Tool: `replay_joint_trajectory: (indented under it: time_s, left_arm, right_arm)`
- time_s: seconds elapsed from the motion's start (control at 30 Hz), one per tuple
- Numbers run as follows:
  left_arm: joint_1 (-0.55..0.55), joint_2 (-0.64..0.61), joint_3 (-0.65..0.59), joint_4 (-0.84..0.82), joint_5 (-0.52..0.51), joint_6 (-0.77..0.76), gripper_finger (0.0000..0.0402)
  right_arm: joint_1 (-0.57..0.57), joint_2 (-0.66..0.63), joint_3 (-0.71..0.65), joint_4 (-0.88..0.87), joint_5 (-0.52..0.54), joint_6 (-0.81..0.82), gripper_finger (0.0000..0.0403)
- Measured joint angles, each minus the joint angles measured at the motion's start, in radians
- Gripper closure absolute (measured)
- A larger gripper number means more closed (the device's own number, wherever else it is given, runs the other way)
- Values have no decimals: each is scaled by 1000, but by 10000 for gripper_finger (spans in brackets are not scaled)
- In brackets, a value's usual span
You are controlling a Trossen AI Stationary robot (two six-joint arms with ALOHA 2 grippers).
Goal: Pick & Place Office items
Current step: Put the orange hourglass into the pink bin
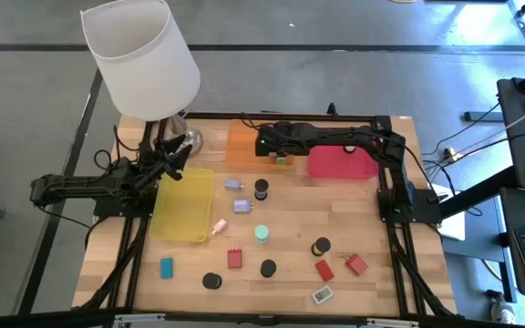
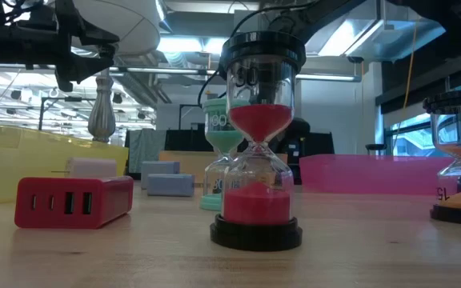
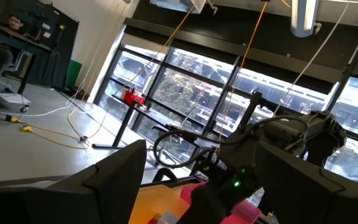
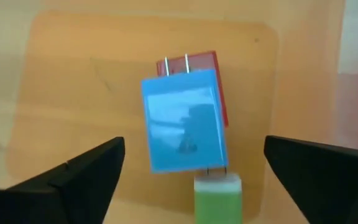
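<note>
The right gripper (image 4: 191,168) hovers, jaws wide and empty, over the far orange tray (image 1: 241,144), where a blue charger block (image 4: 184,120) lies on a red one: light, rigid, slick, best pinched across its flat sides.

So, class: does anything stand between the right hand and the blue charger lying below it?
Nothing visible does. The right hand hangs open over the orange tray, fingers spread either side of the blue charger, which lies atop a red block.
</note>
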Motion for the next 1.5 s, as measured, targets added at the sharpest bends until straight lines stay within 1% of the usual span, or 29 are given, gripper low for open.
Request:
replay_joint_trajectory:
  time_s: [0.1,0.23,0.43,0.47,0.53,0.7,0.77,0.83,0.9,0.97,1.13,1.27,1.4,1.5]
  left_arm:
    - [0,0,0,0,0,0,107]
    - [0,0,0,0,0,0,107]
    - [0,0,0,0,0,0,107]
    - [0,0,0,0,0,0,107]
    - [0,0,0,0,0,0,107]
    - [0,0,0,0,0,0,107]
    - [0,0,0,0,0,0,107]
    - [0,0,0,0,0,0,107]
    - [0,0,0,0,0,0,107]
    - [0,0,0,0,0,0,107]
    - [0,0,0,0,0,0,107]
    - [0,0,0,0,0,0,107]
    - [0,0,0,0,0,0,107]
    - [0,0,0,0,0,0,107]
  right_arm:
    - [4,-42,0,-30,-45,-19,20]
    - [13,-116,0,-80,-43,-23,35]
    - [20,-234,0,-136,-57,-25,36]
    - [20,-254,0,-142,-58,-46,37]
    - [20,-298,0,-155,-65,-157,38]
    - [24,-388,0,-155,-39,-610,40]
    - [24,-419,0,-155,-51,-739,39]
    - [25,-446,0,-156,-83,-809,39]
    - [25,-466,0,-154,-108,-819,39]
    - [25,-477,0,-152,-139,-796,39]
    - [25,-477,0,-88,-204,-690,39]
    - [25,-461,0,6,-208,-617,39]
    - [24,-461,-1,81,-207,-602,39]
    - [27,-463,-1,102,-208,-602,39]
